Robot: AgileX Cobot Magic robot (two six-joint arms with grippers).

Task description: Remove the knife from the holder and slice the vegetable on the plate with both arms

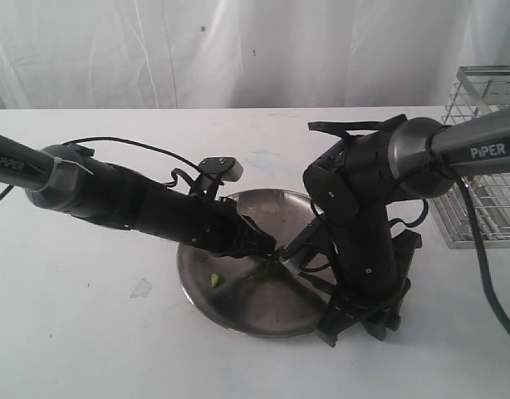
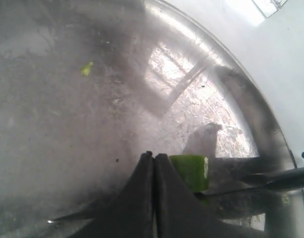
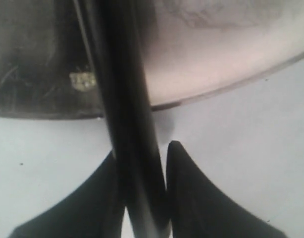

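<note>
1. White desk (image 1: 89, 332) under a pale curtain (image 1: 238, 50) carries a round, shallow steel plate (image 1: 238, 312); the black jointed left arm (image 1: 139, 204) and right arm (image 1: 363, 191) both reach over it. A boxy silver wire-grid holder (image 1: 487, 166) stands to the right, apart from the plate.
2. From the left wrist, the left jaws are pressed together, and the small green chili-like vegetable (image 2: 190, 171) lies on the plate just beside them.
3. From the right wrist, the right jaws clamp the dark, black-handled knife (image 3: 125, 99), which crosses the plate's rim.
</note>
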